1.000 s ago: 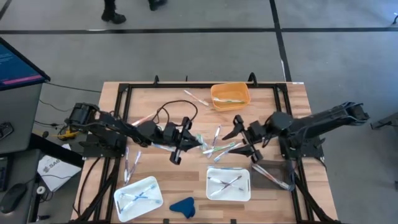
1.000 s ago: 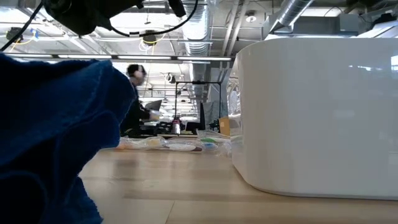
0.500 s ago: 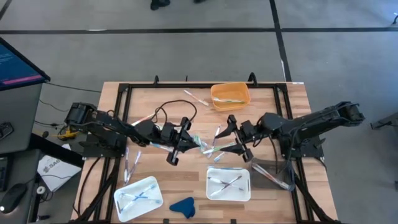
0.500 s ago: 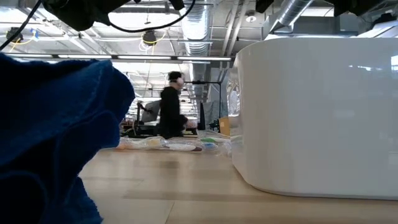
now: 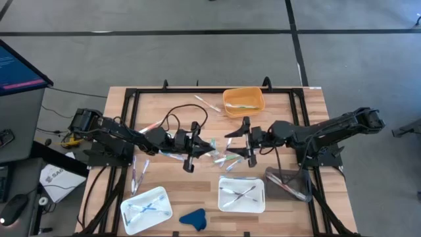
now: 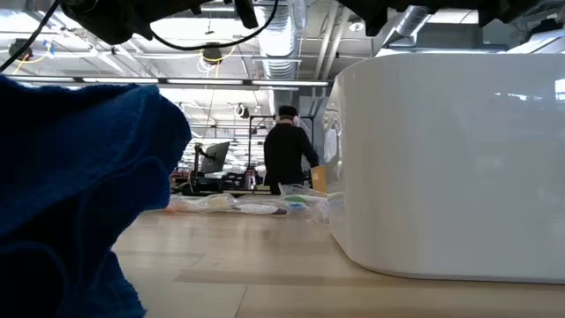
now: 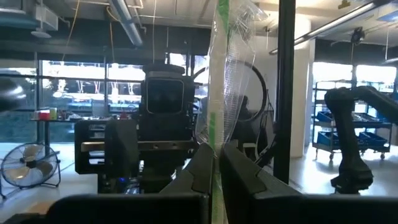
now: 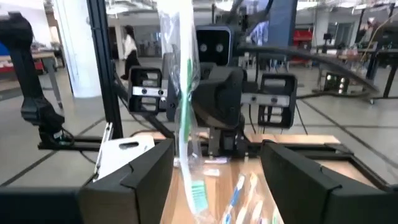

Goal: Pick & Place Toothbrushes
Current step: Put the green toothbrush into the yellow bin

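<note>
My left gripper [image 5: 205, 149] sits over the table's middle, shut on a toothbrush [image 7: 217, 74] with a green accent in a clear wrapper. My right gripper [image 5: 231, 141] faces it from the table's right, open. Its two fingers stop short of that wrapped toothbrush [image 8: 184, 106] without touching it. More toothbrushes lie loose on the wood [image 5: 230, 158], in the orange bin [image 5: 243, 101] and in the two white trays [image 5: 241, 205] [image 5: 146, 217]. My left gripper pinches the wrapped toothbrush between its two fingers near the middle of the stick [image 7: 216, 140]. The fingers come level from the table's left and lie across the stick. The toothbrush is lifted clear of the table, with its length standing free above and below the fingers.
A black cable [image 5: 176, 118] loops on the far-left part of the table. A blue cloth lump [image 5: 193, 217] lies at the near edge between the trays and fills the low view's left [image 6: 79, 194]. A black frame [image 5: 131, 99] borders the table. A person [image 6: 287, 159] walks in the room behind.
My right gripper has moved toward the table's left and slightly toward the far edge, closing in on the toothbrush held by my left gripper, and has stayed open. In the room behind, a person has walked across the low view from left to right.
</note>
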